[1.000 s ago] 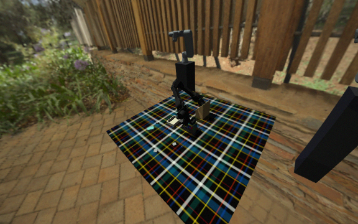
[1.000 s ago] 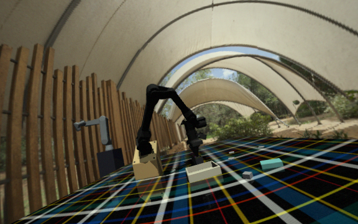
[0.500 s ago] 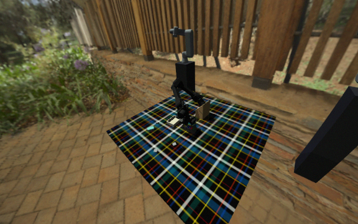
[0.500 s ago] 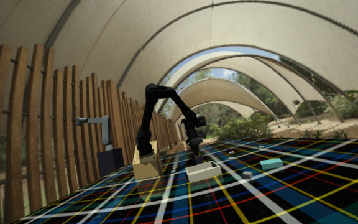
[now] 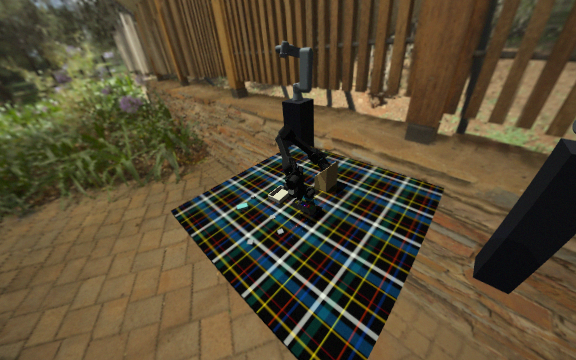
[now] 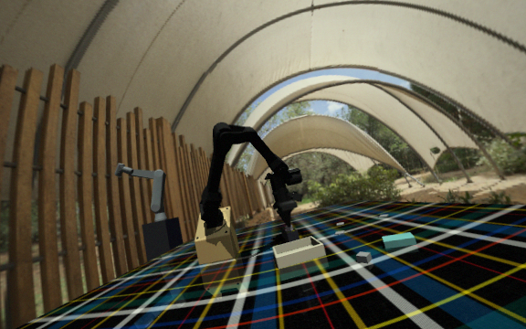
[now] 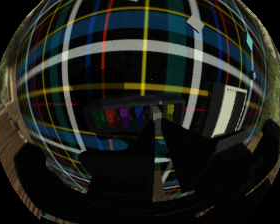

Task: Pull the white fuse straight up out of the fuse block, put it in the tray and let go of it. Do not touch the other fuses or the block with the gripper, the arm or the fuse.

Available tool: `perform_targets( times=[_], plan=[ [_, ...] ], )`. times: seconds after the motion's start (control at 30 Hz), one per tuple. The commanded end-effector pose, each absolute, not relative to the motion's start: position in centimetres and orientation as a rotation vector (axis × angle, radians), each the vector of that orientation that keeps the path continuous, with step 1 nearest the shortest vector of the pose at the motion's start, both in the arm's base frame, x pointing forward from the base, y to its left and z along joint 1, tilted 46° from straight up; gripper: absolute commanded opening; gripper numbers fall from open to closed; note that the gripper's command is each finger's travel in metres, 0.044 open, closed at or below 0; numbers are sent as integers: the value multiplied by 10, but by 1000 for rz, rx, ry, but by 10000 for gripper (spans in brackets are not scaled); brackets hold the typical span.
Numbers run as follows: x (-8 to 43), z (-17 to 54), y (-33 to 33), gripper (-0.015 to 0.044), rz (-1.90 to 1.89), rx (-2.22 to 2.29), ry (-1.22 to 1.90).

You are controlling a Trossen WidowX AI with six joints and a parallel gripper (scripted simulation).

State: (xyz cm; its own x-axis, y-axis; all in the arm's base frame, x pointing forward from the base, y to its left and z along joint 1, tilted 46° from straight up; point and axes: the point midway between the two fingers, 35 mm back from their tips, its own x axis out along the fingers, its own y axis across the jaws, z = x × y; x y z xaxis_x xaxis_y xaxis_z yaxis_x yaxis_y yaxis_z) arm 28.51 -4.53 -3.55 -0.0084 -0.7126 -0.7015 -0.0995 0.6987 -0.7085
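Note:
The dark fuse block (image 5: pixel 314 212) (image 6: pixel 291 236) (image 7: pixel 141 101) lies on the plaid mat, with green, red, purple, blue and yellow fuses in a row in the wrist view. My gripper (image 6: pixel 288 224) (image 7: pixel 156 122) is shut on the white fuse (image 7: pixel 156 113), low above the block, between the blue and yellow fuses as the wrist view shows it. The fingers hide the fuse's lower part, and I cannot tell whether it is clear of its slot. The cream tray (image 5: pixel 279 194) (image 6: pixel 300 258) (image 7: pixel 224 114) is right beside the block, to its right in the wrist view, with no fuse visible in it.
A teal block (image 5: pixel 242 206) (image 6: pixel 398 240) (image 7: pixel 249 41) and a small grey cube (image 6: pixel 363 257) lie beyond the tray. Small pale pieces, one of them a white tile (image 5: pixel 280 231) (image 7: pixel 195 23), lie on the mat. A tan box (image 5: pixel 325 179) (image 6: pixel 217 243) stands at the arm's base.

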Motion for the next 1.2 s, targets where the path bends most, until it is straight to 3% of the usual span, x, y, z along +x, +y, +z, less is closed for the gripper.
perform_targets(
  times=[0.0, 1.17],
  plan=[
    [286, -34, -43, 0, -554, -685, 1524],
    [285, -21, -31, 0, -554, -689, 1525]
  ],
)
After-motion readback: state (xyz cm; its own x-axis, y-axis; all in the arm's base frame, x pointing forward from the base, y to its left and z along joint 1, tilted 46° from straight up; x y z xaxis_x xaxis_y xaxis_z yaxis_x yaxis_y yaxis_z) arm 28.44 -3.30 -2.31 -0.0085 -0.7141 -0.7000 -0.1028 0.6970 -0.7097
